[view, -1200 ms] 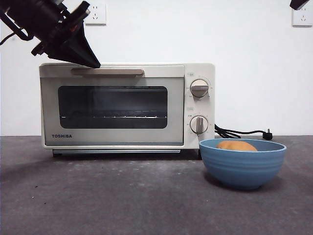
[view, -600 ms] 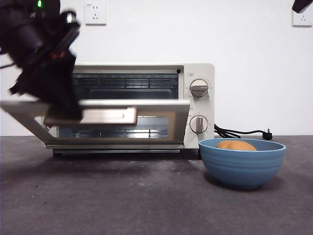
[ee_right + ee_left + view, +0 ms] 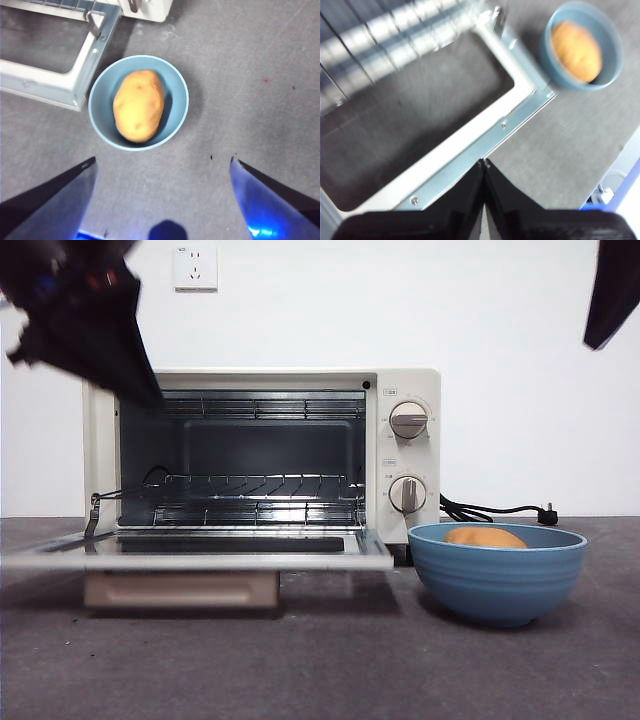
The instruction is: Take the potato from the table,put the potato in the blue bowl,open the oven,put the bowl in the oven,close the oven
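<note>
- Looks like a robot test lab dressed up as a kitchen corner, not a real home.
- Bare white wall with just a power socket, no cupboards or tiling.
- A Toshiba toaster oven sits straight on a scuffed dark grey table, its black cord trailing loose.

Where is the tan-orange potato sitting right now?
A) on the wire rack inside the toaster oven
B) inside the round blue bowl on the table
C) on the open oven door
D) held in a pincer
B: the smooth tan-orange potato lies inside the round blue ceramic bowl, which stands on the dark grey table beside the opened door of the cream-white toaster oven.
</note>
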### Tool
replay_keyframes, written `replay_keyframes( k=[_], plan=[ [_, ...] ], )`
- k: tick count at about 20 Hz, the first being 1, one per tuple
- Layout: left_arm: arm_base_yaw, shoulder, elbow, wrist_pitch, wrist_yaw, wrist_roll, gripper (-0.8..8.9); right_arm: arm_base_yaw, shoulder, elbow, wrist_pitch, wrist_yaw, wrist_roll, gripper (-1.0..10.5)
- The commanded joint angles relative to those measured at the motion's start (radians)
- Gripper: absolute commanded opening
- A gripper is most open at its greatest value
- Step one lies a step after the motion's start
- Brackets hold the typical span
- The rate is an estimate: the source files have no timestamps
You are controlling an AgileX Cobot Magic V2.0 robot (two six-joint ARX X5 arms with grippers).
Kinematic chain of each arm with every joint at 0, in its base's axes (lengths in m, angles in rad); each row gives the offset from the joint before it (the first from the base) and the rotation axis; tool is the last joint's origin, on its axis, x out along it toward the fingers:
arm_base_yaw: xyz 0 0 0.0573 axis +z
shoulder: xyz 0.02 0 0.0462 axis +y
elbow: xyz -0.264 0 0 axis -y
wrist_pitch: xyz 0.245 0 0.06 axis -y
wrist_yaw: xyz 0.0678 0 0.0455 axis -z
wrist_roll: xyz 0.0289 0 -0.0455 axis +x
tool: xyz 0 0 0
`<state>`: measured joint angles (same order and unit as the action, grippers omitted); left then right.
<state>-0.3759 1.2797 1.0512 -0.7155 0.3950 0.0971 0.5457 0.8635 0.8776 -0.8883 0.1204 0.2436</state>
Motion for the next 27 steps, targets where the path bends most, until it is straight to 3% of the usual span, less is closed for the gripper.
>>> replay_keyframes(
  k=[1, 11, 14, 20, 27],
  plan=[
    [-0.002, -0.095, 0.003, 0.012, -0.004, 0.0, -0.08, -0.027, 0.046, -0.007, 0.033, 0.0, 0.01, 4.4],
    [-0.002, -0.486, 0.003, -0.08, -0.134, -0.046, -0.08, -0.251, 0.375, -0.007, 0.183, -0.212, -0.033, 4.3],
    [-0.002, -0.541, 0.003, -0.134, -0.134, -0.049, -0.08, -0.271, 0.484, -0.007, 0.235, -0.228, -0.045, 3.4],
    [-0.002, -0.562, 0.003, -0.175, -0.134, -0.048, -0.08, -0.27, 0.61, -0.007, 0.306, -0.278, -0.047, 3.3],
    [-0.002, -0.562, 0.003, -0.18, -0.134, -0.049, -0.08, -0.27, 0.651, -0.007, 0.35, -0.278, -0.052, 0.0]
  ],
)
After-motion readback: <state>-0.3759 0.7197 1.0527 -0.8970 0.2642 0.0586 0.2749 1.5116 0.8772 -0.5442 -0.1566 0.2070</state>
